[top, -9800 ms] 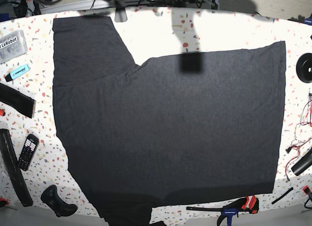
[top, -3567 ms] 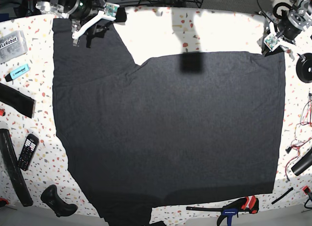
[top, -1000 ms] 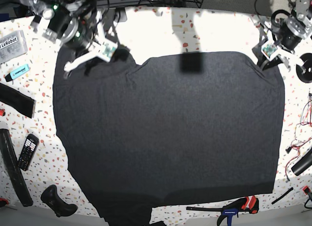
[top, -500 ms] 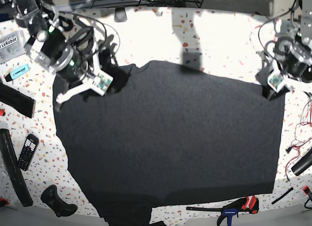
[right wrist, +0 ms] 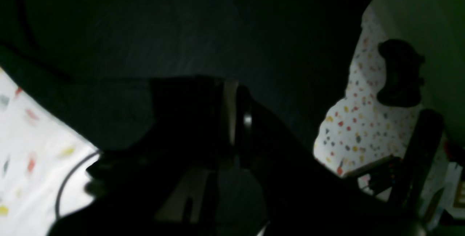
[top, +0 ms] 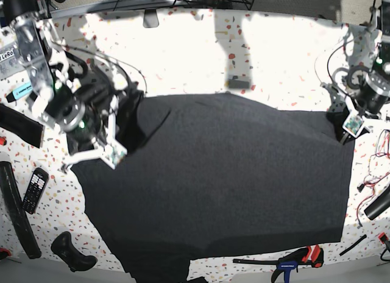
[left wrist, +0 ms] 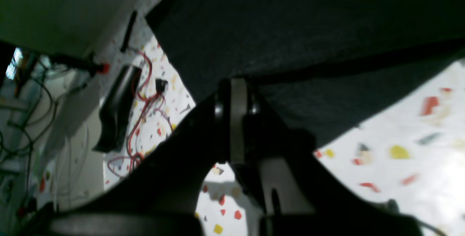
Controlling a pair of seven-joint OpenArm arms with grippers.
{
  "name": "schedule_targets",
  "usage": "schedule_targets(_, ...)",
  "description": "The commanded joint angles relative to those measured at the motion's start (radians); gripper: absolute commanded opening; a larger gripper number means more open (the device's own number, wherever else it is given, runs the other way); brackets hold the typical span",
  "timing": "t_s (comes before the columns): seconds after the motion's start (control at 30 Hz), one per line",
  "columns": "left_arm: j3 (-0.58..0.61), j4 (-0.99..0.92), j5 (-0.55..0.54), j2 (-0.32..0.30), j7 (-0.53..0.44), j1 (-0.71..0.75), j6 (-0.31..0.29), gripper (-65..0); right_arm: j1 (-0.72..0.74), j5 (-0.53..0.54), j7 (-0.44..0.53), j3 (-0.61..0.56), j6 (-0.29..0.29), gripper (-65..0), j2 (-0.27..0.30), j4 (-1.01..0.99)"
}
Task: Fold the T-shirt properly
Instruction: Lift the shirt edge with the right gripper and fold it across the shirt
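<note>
Folding the far edge toward the near side is the step in hand, as I judge it. My desk (top: pixel 183 51) is speckled white, and the T-shirt (top: pixel 225 179) covers most of its middle and near part, plain dark side up, with the near sleeve running off the near edge. Its far edge is lifted off the desk but not yet folded over onto the middle.

My right gripper (top: pixel 116 150), at the scene's left, is clamped shut on the far-left part of the shirt, where the cloth bunches in a deep fold under the arm. My left gripper (top: pixel 348 125), at the scene's right, is pinched tight on the far-right corner; the left wrist view shows cloth caught between the closed jaws, a hem band running just past them.

To do this well I should carry both corners toward the near side seam at one pace and one height, so the fold line stays straight from left to right. The left side looks more bunched than the right, so I would keep the cloth gently taut between my grippers to draw that slack out. Corners should land square on the near corners before I let go.

At the near edge a clamp (top: pixel 295 258) lies just beside the side seam; I would set down short of it.
</note>
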Motion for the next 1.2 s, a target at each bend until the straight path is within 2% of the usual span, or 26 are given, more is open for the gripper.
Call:
schedule_targets(0.0, -0.007, -0.017, -0.009, -0.017, -0.021, -0.026, 0.016, -65.0, 0.036, -0.002, 0.02, 0.008, -0.008, -65.0, -0.003, -0.003)
schedule_targets(0.17, -0.006, -0.135, -0.132, -0.017, -0.037, -0.081, 0.015, -65.0, 0.133, -0.002, 0.032, 0.008, -0.008, -65.0, -0.08, -0.104)
schedule_targets(0.33, -0.006, -0.212, -0.138, -0.017, -0.077, -0.138, 0.015, -65.0, 0.225, 0.005, 0.054, 0.007, -0.003, -65.0, -0.158, -0.203)
schedule_targets(0.47, -0.006, -0.312, -0.138, -0.017, -0.077, -0.201, 0.012, -65.0, 0.3, 0.005, 0.054, 0.007, 0.061, -65.0, -0.225, -0.29)
schedule_targets(0.6, -0.006, -0.409, -0.139, -0.017, -0.079, -0.26, -0.009, -65.0, 0.37, 0.001, 0.053, 0.007, 0.068, -65.0, -0.279, -0.388)
schedule_targets(0.8, -0.006, -0.441, -0.138, -0.014, -0.196, -0.292, -0.065, -65.0, 0.478, 0.001, 0.046, 0.007, 0.069, -65.0, -0.33, -0.563)
schedule_targets(1.07, -0.006, -0.443, -0.135, 0.021, -0.198, -0.307, -0.068, -65.0, 0.591, -0.005, 0.039, 0.007, 0.067, -65.0, -0.363, -0.803)
schedule_targets(1.17, -0.006, -0.443, -0.135, 0.021, -0.198, -0.307, -0.068, -65.0, 0.625, -0.002, -0.014, 0.007, 0.064, -65.0, -0.362, -0.813)
